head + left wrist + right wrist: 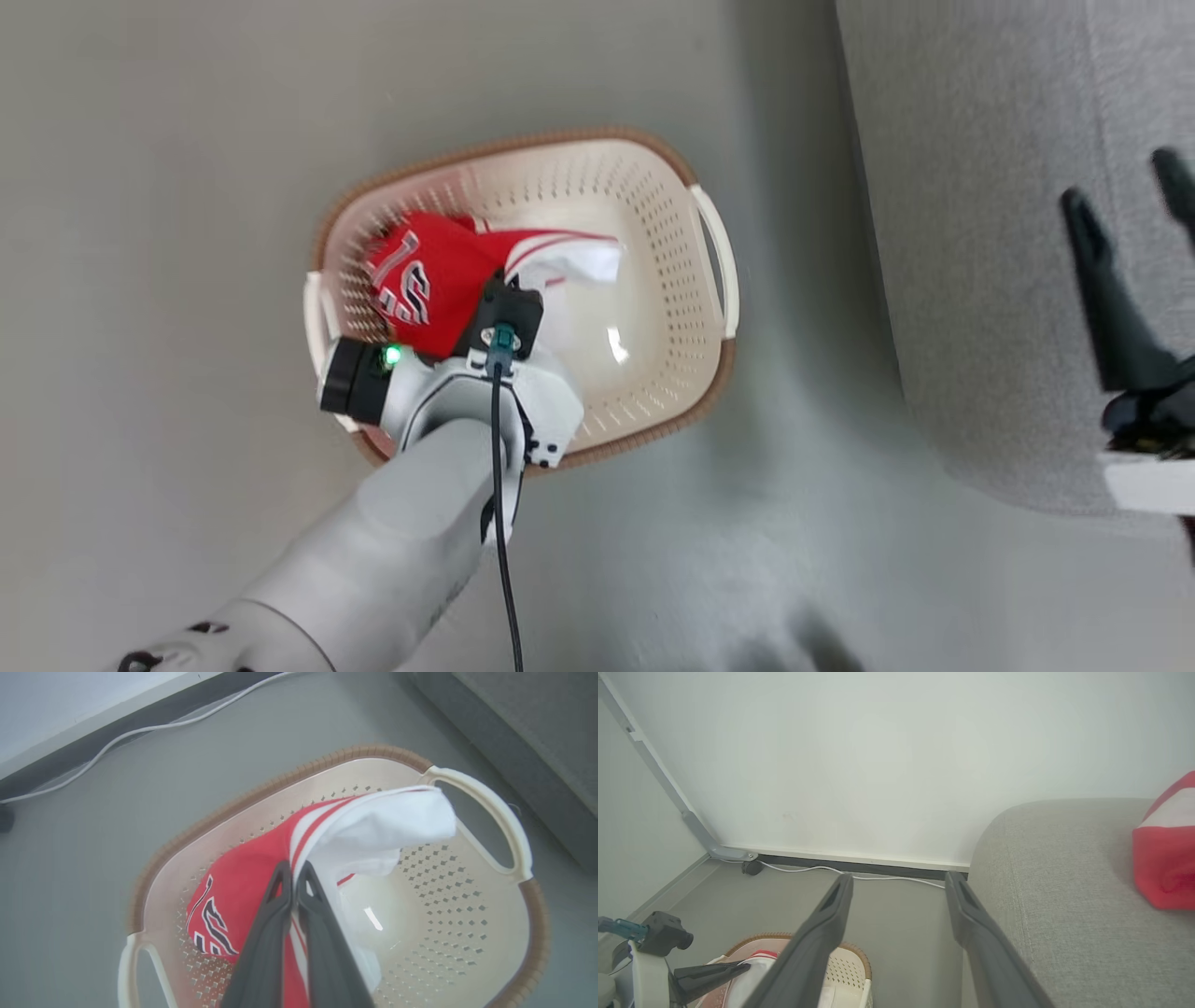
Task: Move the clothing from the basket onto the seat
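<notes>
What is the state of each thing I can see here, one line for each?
Left gripper: shut on the numbered jersey.
Right gripper: open, empty.
Numbered jersey: pinched, inside the basket.
Basket: upright on the floor.
Second jersey: lying on the sofa.
Sofa: holds the second jersey.

Cropped and covered bits

Head view, lower middle: the pale left forearm (pixel 401 551) covers the near rim of the cream perforated plastic basket (pixel 653 215); at the right edge the dark two-fingered right gripper (pixel 1120 182) is blurry and cut off. Left wrist view, lower middle: dark fingers (pixel 266 947) of the left gripper (pixel 294 869) hide part of the striped edge on the red soft-fabric jersey (pixel 243 891). Right wrist view, right edge: a second red-and-white jersey (pixel 1164 858) is clipped.
</notes>
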Motion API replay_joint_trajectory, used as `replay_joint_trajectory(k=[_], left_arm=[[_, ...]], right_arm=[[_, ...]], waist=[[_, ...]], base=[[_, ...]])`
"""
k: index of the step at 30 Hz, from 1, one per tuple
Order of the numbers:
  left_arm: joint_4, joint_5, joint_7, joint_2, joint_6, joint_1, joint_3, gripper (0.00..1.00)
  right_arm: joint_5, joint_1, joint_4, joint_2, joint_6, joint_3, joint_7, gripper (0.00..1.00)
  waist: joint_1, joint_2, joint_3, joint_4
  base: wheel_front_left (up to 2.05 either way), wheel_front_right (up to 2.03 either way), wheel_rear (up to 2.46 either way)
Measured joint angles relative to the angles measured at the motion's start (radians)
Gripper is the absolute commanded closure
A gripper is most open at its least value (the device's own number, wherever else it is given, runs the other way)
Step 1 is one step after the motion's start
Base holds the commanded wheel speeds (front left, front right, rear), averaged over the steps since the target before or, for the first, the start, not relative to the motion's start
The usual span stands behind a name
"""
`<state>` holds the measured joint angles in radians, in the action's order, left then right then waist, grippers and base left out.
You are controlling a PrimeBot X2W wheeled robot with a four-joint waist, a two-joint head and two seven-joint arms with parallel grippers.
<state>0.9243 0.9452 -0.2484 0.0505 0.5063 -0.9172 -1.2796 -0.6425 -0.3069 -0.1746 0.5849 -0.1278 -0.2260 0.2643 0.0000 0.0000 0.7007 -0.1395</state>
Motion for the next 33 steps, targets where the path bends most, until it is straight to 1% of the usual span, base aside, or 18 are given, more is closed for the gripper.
replay_joint_trajectory(k=[3, 6, 8, 13, 20, 23, 29, 33], left_arm=[[-0.034, -0.017, 0.000, 0.000, 0.000, 0.039, 0.040, 1.00], [-0.080, -0.067, 0.000, -0.003, 0.001, 0.086, 0.109, 1.00], [-0.099, -0.109, 0.000, -0.005, -0.007, 0.129, 0.147, 1.00], [-0.143, -0.209, 0.000, -0.005, -0.046, 0.244, 0.257, 1.00], [-0.230, -0.338, 0.000, 0.015, -0.113, 0.335, 0.372, 1.00], [-0.270, -0.374, 0.000, 0.031, -0.139, 0.359, 0.404, 1.00], [-0.361, -0.434, 0.000, 0.041, -0.181, 0.375, 0.444, 1.00], [-0.420, -0.465, 0.000, 0.046, -0.190, 0.375, 0.454, 1.00]], right_arm=[[0.019, 0.024, 0.027, -0.016, 0.000, -0.030, 0.000, 0.00], [0.037, 0.046, 0.061, -0.030, 0.000, -0.070, 0.000, 0.00], [0.046, 0.059, 0.082, -0.046, 0.000, -0.096, 0.000, 0.00], [0.074, 0.085, 0.148, -0.088, 0.000, -0.139, 0.000, 0.00], [0.107, 0.112, 0.236, -0.147, 0.000, -0.184, 0.000, 0.00], [0.124, 0.129, 0.272, -0.176, 0.000, -0.200, 0.000, 0.00], [0.156, 0.152, 0.329, -0.224, 0.000, -0.222, -0.001, 0.00], [0.161, 0.157, 0.356, -0.245, 0.000, -0.234, -0.002, 0.00]], waist=[[0.0000, 0.0000, -0.069, 0.017], [0.0000, 0.0000, -0.140, 0.034], [0.0000, 0.0000, -0.187, 0.044], [0.0000, 0.0000, -0.306, 0.068], [0.0000, 0.0000, -0.454, 0.102], [0.0000, 0.0000, -0.507, 0.119], [0.0000, 0.0000, -0.590, 0.157], [0.0000, 0.0000, -0.625, 0.180]], base=[[0.00, 0.00, 0.00], [0.00, 0.00, 0.00], [0.00, 0.00, 0.00], [0.00, 0.00, 0.00], [0.00, 0.00, 0.00], [0.00, 0.00, 0.00], [0.00, 0.00, 0.00], [0.00, 0.00, 0.00]])
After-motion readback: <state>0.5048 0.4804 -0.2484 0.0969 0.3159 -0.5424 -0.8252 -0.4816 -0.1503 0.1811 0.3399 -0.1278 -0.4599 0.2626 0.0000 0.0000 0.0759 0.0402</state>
